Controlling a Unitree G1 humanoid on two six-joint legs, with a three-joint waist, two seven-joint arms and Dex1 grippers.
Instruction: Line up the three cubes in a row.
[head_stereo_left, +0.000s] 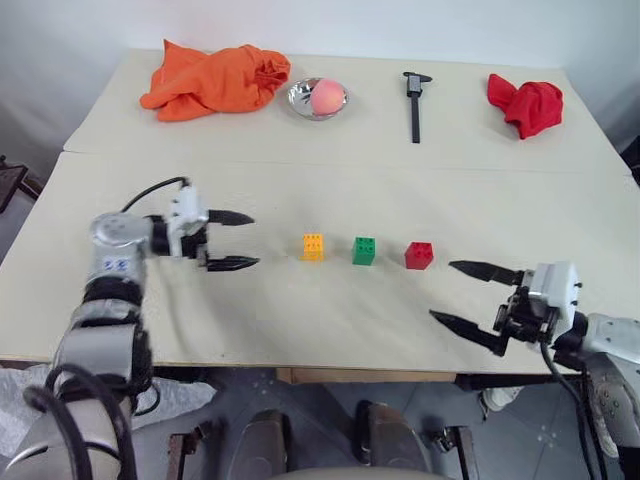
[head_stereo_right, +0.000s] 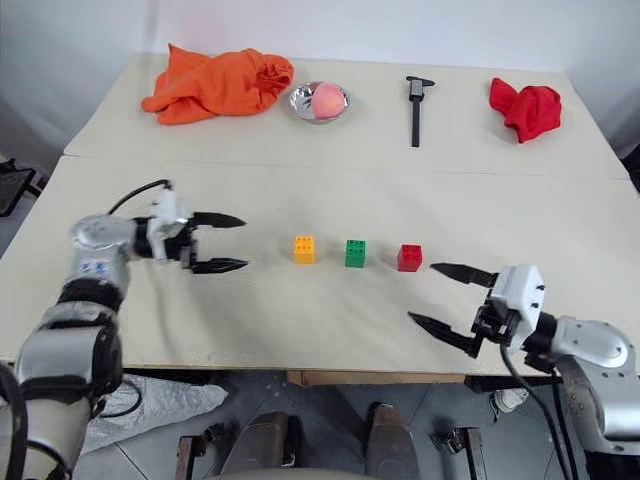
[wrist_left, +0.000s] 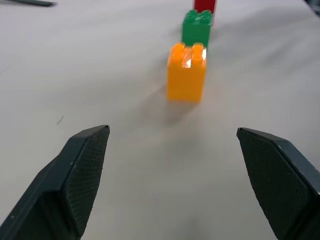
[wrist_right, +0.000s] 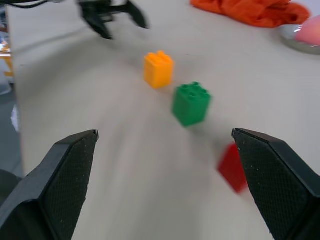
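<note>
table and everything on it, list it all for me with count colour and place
table: one, cream, two boards butted together
cubes: three, yellow-orange, green, red, in a spaced row at the table's middle, left to right
orange cloth: one, crumpled, far left
bowl: one, silver, far middle, holding a pink peach
caliper: one, black, far, right of the bowl
red cloth: one, crumpled, far right
left gripper: open, empty, left of the yellow-orange cube
right gripper: open, empty, right of the red cube
</note>
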